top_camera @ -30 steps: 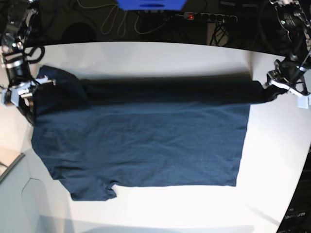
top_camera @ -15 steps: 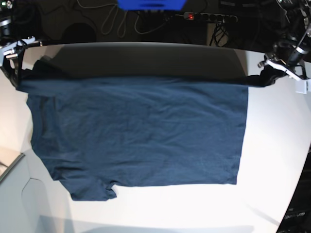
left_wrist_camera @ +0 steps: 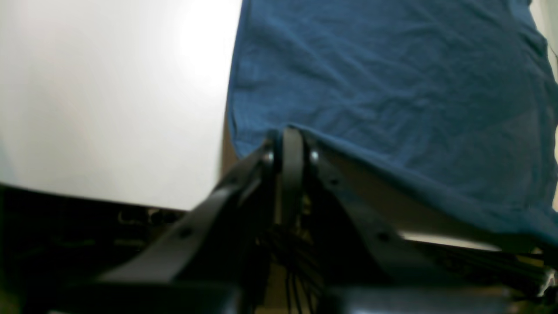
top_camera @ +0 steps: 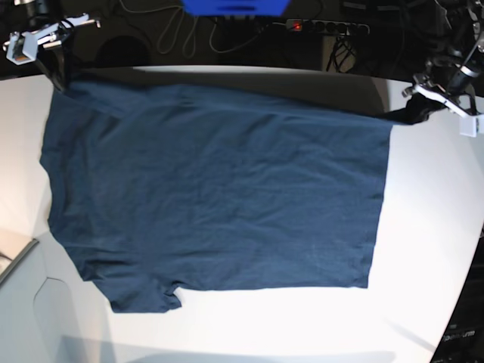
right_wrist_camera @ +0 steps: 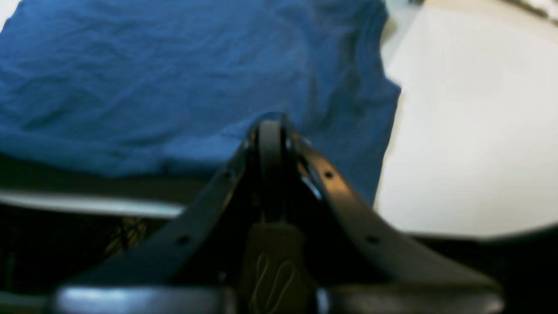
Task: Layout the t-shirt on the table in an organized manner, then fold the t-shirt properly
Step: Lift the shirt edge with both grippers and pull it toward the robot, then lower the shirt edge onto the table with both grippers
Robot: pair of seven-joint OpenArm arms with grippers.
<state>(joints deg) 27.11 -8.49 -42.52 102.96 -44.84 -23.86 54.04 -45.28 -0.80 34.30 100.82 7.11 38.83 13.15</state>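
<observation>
The dark navy t-shirt (top_camera: 212, 197) lies spread over the white table (top_camera: 423, 249), its near part flat and its far edge lifted. At the base view's right, my left gripper (top_camera: 414, 112) is shut on the far hem corner. In the left wrist view the closed fingertips (left_wrist_camera: 290, 141) pinch the cloth edge (left_wrist_camera: 392, 87). At the base view's far left, my right gripper (top_camera: 59, 74) is shut on the far shoulder corner. The right wrist view shows its gripper (right_wrist_camera: 270, 127) clamped on the fabric (right_wrist_camera: 152, 78). A short sleeve (top_camera: 144, 295) lies at the near left.
A power strip (top_camera: 325, 28), cables and a blue object (top_camera: 234, 6) lie beyond the table's curved far edge. A pale grey box corner (top_camera: 15, 257) sits at the near left. Bare tabletop (top_camera: 265, 325) runs along the near side and the right.
Both grippers have carried the shirt's far edge up and away toward the table's far side, the right one farthest. The doubled-over far strip has opened out.
</observation>
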